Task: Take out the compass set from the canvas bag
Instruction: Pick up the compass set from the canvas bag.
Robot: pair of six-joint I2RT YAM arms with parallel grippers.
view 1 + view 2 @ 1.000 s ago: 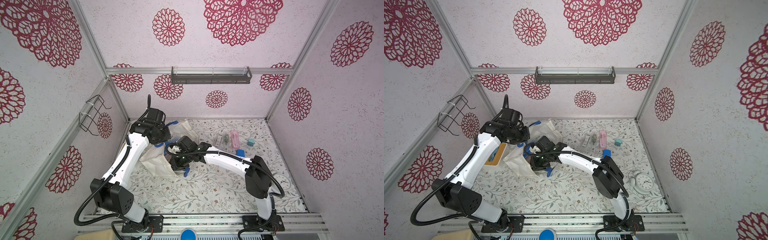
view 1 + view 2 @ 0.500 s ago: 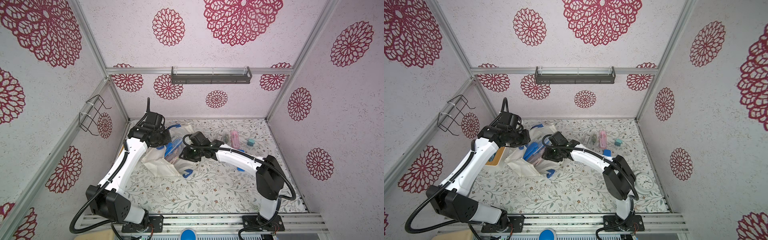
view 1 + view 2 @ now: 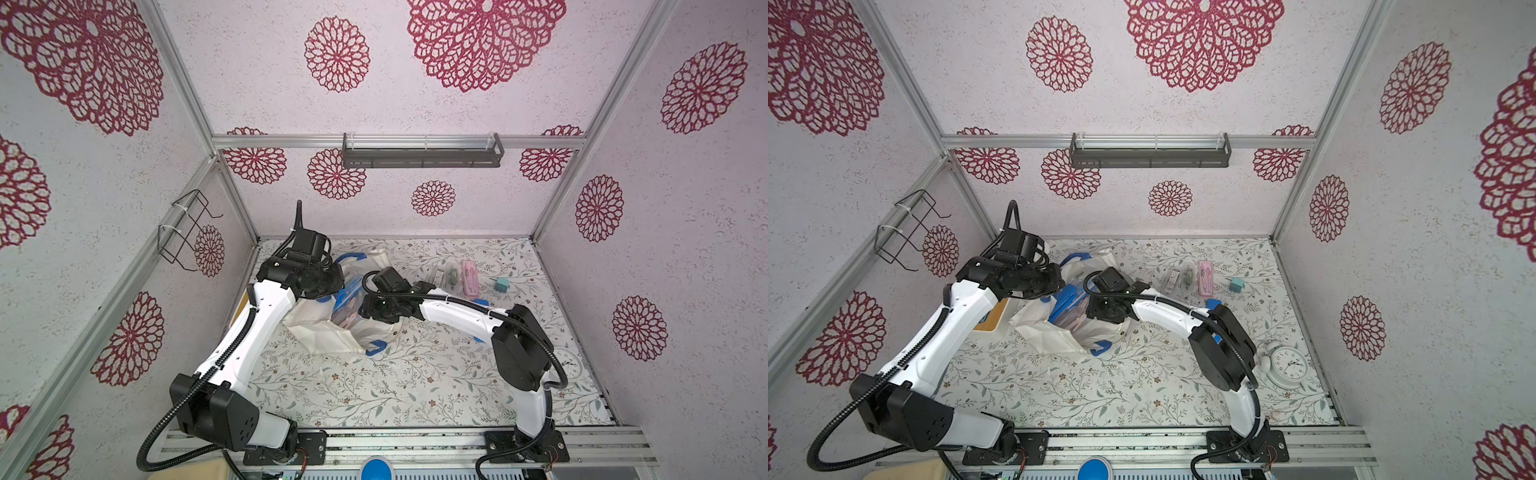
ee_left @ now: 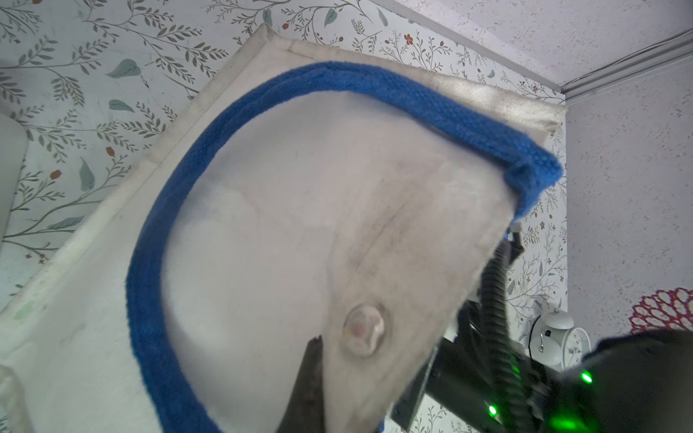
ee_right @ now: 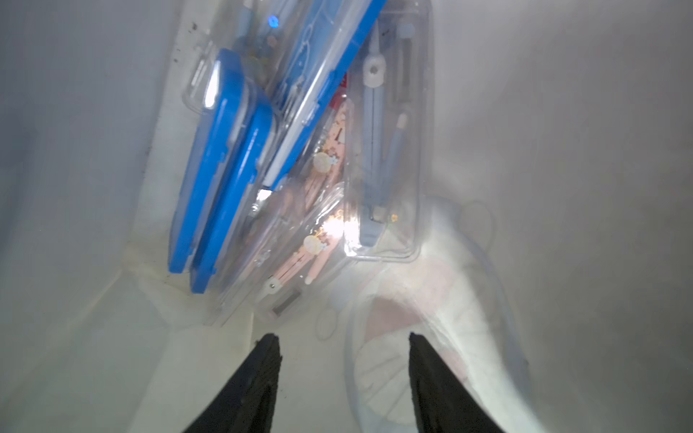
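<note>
The off-white canvas bag with blue handles lies at the table's left middle, its mouth facing right. My left gripper is shut on the bag's upper rim and holds it up; only one dark finger shows beside the fabric. My right gripper is open at the mouth, with nothing between its fingers. Inside lie several slim plastic cases: a clear compass set with a grey-blue compass, blue-edged cases and a pink one.
Right of the bag, a clear case, a pink case, a teal box and a small blue piece lie on the table. A white alarm clock stands at the right edge. A wooden tray sits by the left wall.
The right gripper's jaws have opened and its wrist has shifted back and right to the bag's mouth. The left gripper still holds the rim up.
</note>
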